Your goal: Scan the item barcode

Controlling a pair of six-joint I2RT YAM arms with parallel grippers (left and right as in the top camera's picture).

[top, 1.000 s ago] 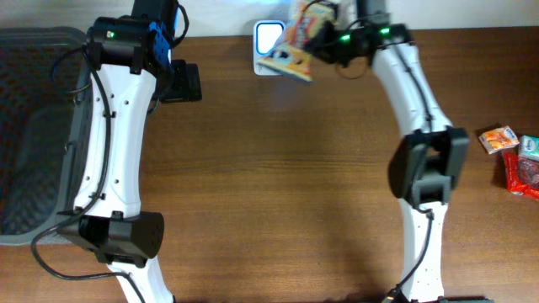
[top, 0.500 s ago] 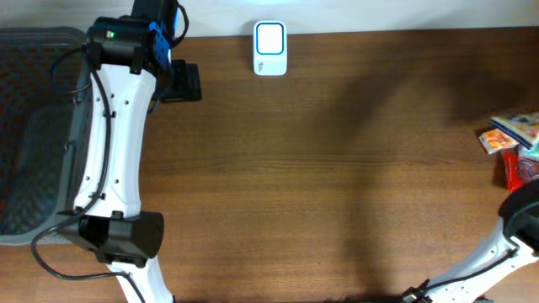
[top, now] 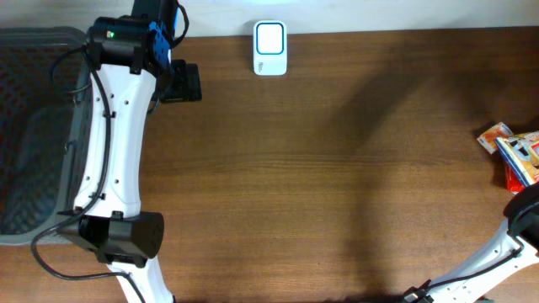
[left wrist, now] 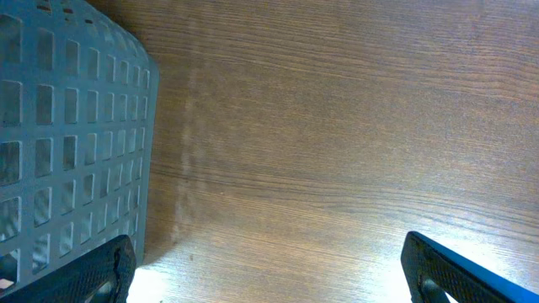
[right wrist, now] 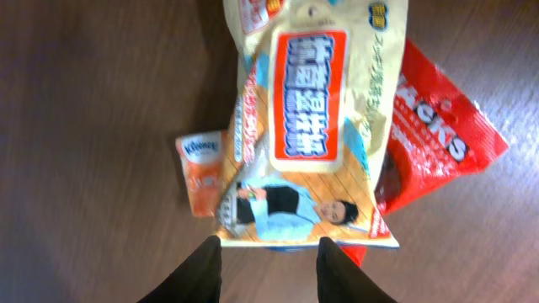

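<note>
The item, a cream snack bag (right wrist: 312, 118) with a red label, lies flat on the table at the far right (top: 524, 156), partly over a red pouch (right wrist: 438, 139). My right gripper (right wrist: 269, 271) is open just short of the bag's near edge, with bare wood showing between its fingers. The white barcode scanner (top: 269, 48) stands at the back middle of the table, with nothing over it. My left gripper (left wrist: 274, 278) is wide open and empty over bare wood beside the basket, near the back left (top: 181, 82).
A grey mesh basket (top: 34, 126) fills the left side, its wall (left wrist: 67, 126) close to my left fingers. A small orange tissue packet (right wrist: 202, 168) lies beside the snack bag (top: 495, 136). The right arm's lower links (top: 505, 252) cross the bottom right corner.
The right arm swung from the scanner to the table's right edge with the snack bag. Its jaws have parted and the bag now lies on the pile. The left arm stayed put.
</note>
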